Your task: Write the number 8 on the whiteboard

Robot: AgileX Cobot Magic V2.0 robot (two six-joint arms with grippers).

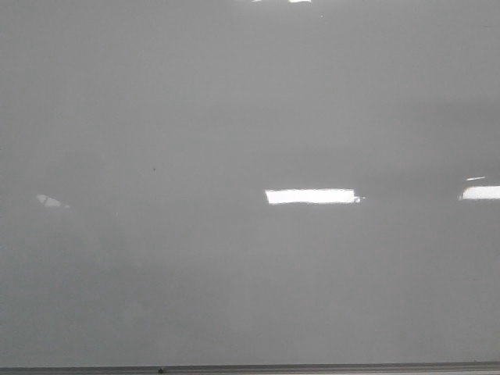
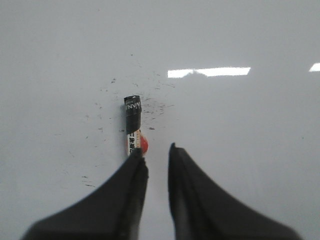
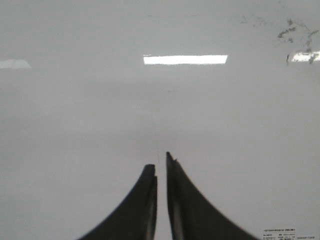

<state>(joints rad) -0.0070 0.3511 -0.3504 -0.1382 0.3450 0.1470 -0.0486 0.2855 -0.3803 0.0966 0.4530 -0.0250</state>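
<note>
Left gripper (image 2: 157,156): two black jaws with a narrow gap between them, nothing held between the tips. A marker (image 2: 134,127) lies just past the tip of the left-hand jaw in the left wrist view, touching or nearly touching it; which, cannot be told. Marker body: black cap end with white lettering, too blurred to read; white label with small dark print, unreadable; a red patch at the jaw end.

Right gripper (image 3: 161,159): black jaws nearly together, a thin slit between them, empty.

Whiteboard (image 1: 234,94): glossy grey-white, fills the front view; bright rectangular light reflections at centre right and far right; thin metal edge along the bottom of the frame. One tiny dark speck left of centre. No drawn figure shows on it in the front view.

Left wrist view only: scattered fine black ink flecks (image 2: 152,107) on the surface around the marker.

Right wrist view only: grey smudges (image 3: 290,30) in the upper right of the frame; a printed sticker (image 3: 282,233), cut off at the lower right corner, text too small to read.
</note>
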